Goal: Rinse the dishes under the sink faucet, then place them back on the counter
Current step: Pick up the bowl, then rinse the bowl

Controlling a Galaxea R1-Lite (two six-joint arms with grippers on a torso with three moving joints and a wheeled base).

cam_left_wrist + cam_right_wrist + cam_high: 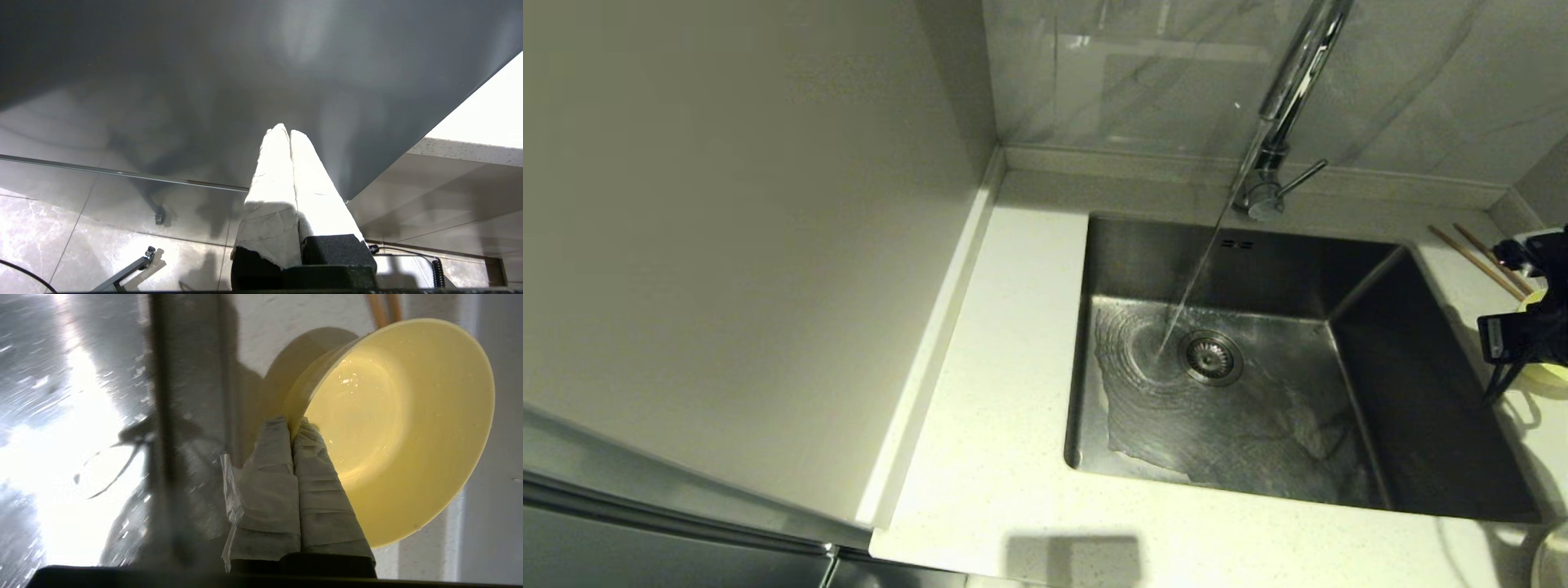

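A grey marbled wall (1143,73) rises behind, glossy enough to show pale reflections. A tall cream panel (735,229) fills the left side, with a dark grey cabinet front (204,73) below. Marbled floor tiles (36,228) lie underneath, crossed by a black cable (24,275).

We see dim, greenish light overall. In the head view the white speckled stone tabletop (980,457) catches a soft glow from above, while the square brushed steel sink (1421,392) falls dark on its right wall. Beside the right end effector (292,424), wet steel flares into white glare and blurs. The left end effector (289,132) is overexposed.
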